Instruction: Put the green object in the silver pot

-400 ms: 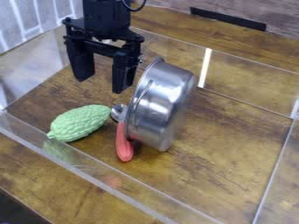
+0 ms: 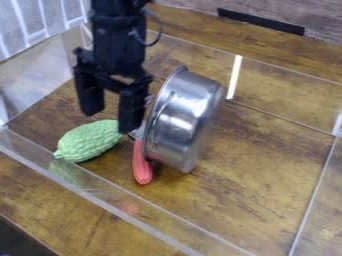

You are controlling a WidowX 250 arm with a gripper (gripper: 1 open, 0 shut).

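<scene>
Black and spread wide, the gripper (image 2: 111, 105) hangs pointing straight down with nothing between its fingers; it touches neither the gourd nor the pot as far as the view shows. Its tips sit just above and behind the green object (image 2: 90, 141), which lies on its side on the wooden table (image 2: 254, 190), near the left front corner of the clear walled enclosure (image 2: 40, 150).

Just right of the tool, the silver pot (image 2: 183, 118) is tipped onto its side, its mouth facing the gripper and its base turned away toward the right. A red-handled spoon (image 2: 140, 160) lies between gourd and pot, its handle reaching toward the front.

Several things look risky. The right finger stands close to the pot's rim, so a descent could knock the pot and roll it. The gourd's bumpy oval skin may slip out of a pinch that lands off-centre. With the pot lying tilted, a dropped gourd could bounce off the wall rather than settle inside. The spoon touching the gourd's end might be dragged along.
</scene>
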